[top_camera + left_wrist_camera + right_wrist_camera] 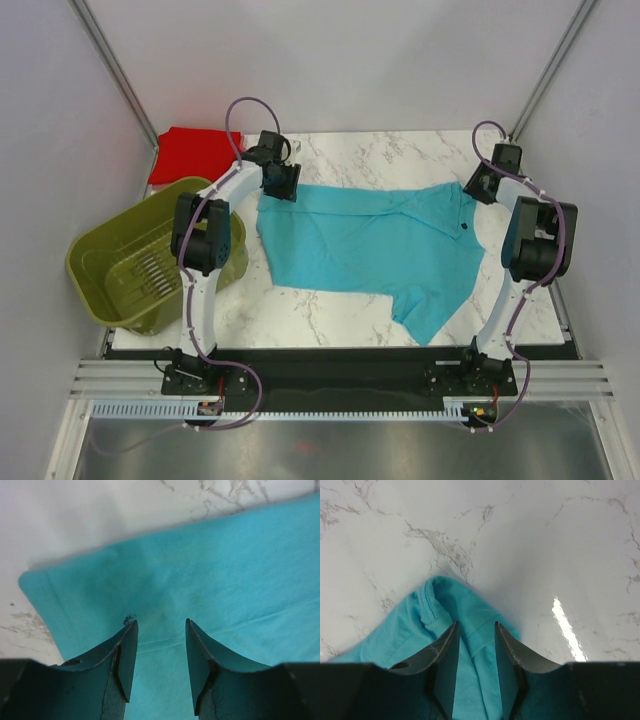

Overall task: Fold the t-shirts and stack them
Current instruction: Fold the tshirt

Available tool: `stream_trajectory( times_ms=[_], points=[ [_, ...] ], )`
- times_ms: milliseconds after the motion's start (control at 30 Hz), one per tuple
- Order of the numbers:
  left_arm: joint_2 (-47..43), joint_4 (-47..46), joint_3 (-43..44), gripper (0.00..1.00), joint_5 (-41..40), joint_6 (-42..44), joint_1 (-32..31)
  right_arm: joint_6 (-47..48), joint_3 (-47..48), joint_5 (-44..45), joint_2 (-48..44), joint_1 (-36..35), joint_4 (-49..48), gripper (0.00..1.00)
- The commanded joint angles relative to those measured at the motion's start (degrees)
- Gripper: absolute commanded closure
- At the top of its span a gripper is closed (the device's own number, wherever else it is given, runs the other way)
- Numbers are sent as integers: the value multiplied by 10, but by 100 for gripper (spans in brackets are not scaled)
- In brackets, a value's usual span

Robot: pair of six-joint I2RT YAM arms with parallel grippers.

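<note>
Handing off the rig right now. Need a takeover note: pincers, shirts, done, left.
Left pincer: open, over the turquoise t-shirt's far left corner, holding nothing.
Right pincer: open, over its far right tip, holding nothing.
The turquoise t-shirt lies on the table, partly folded.
Done: red t-shirt folded, far left, behind the basket.
Left: fold the turquoise one, stack it with the red.

I can read no words, numbers or brand marks anywhere. A tiny dark mark on the turquoise shirt, right of centre from above, is too small to read.
</note>
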State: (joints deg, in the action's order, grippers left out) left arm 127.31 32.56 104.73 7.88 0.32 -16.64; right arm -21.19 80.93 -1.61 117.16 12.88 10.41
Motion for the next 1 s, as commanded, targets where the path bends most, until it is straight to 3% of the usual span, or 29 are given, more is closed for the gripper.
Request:
stream_trajectory(
  times_ms=[0, 100, 233, 333, 567, 800, 967],
  points=[
    [26, -3, 25, 50, -26, -42, -3, 5, 46, 2, 32, -1, 5, 59],
    [42, -2, 26, 49, -53, -51, -2, 7, 68, 35, 60, 0, 24, 64],
    [53, -1, 32, 48, -71, -74, -1, 7, 85, 73, 83, 7, 35, 87],
    [55, -1, 41, 48, -77, -95, -2, 8, 115, 81, 105, 15, 43, 95],
    [73, -1, 97, 46, -41, -116, -2, 20, 225, 75, 168, 19, 58, 95],
    [88, -1, 121, 44, -38, -115, 0, 20, 276, 75, 189, 21, 79, 92],
    [87, -1, 130, 44, -19, -120, 2, 30, 277, 30, 146, 21, 84, 81]
  ],
)
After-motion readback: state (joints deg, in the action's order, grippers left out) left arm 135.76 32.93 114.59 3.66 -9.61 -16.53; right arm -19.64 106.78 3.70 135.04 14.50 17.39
